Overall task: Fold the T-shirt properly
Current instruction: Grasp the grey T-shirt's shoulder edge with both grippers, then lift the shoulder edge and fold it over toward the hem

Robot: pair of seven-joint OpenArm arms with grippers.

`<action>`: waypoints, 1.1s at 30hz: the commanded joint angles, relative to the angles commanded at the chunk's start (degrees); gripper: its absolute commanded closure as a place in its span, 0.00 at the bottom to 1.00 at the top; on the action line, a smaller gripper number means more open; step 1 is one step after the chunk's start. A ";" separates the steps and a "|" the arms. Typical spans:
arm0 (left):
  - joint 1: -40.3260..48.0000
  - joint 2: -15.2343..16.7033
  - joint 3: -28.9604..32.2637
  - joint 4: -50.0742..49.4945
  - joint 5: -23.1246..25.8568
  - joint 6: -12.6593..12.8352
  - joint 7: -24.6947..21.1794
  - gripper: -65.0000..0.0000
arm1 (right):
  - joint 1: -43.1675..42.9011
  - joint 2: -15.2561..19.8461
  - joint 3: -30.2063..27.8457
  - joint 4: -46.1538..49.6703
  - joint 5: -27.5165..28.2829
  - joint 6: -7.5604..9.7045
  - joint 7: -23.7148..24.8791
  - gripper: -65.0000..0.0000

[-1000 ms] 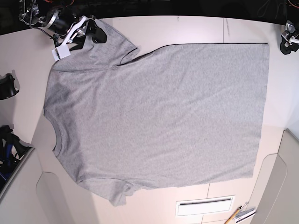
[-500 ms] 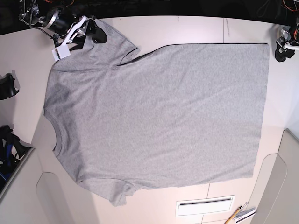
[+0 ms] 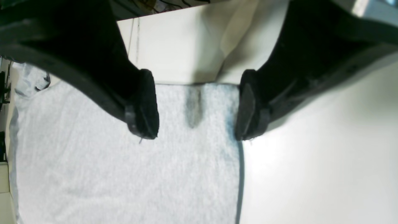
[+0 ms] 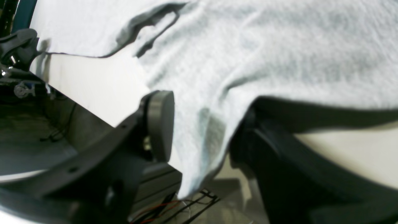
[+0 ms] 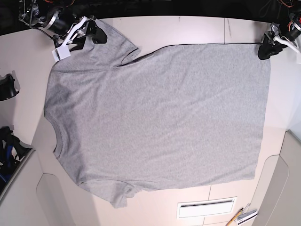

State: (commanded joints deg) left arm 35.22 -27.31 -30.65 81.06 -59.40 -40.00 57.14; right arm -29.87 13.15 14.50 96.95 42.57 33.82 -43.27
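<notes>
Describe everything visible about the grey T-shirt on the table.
The heather-grey short-sleeved T-shirt lies spread flat on the pale table, plain side up, with no print showing. Its ribbed crew neck faces the base view's left and its straight hem the right. The soft knit fabric is mildly wrinkled. One sleeve's edge hangs between the open fingers of the right gripper at the table edge. The open left gripper straddles a hem corner; whether it touches is unclear.

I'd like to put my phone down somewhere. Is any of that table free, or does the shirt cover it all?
The T-shirt fills the middle. Bare table runs along the far edge between the right gripper and left gripper. A smaller patch lies near the white vent. Both far corners are crowded by grippers.
</notes>
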 joint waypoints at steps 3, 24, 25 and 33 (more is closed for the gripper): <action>0.00 -0.02 0.00 0.24 -0.28 0.00 -0.35 0.74 | -0.02 0.00 0.00 0.00 0.02 0.00 2.97 0.74; -1.88 -1.46 -9.57 10.25 -4.26 0.00 0.74 1.00 | -0.44 0.02 6.12 9.33 6.84 0.70 -1.79 1.00; -1.90 -1.55 -9.55 10.60 -4.28 0.00 0.70 1.00 | -0.42 0.02 6.38 10.21 7.19 0.70 -1.79 1.00; -8.15 -2.91 -9.55 10.82 -3.17 0.00 -0.83 1.00 | 5.14 0.04 6.43 11.89 5.55 0.68 -1.75 1.00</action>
State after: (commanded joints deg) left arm 27.07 -30.22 -40.21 91.88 -62.57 -40.00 56.31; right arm -24.73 13.19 20.93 108.84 48.12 34.50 -45.01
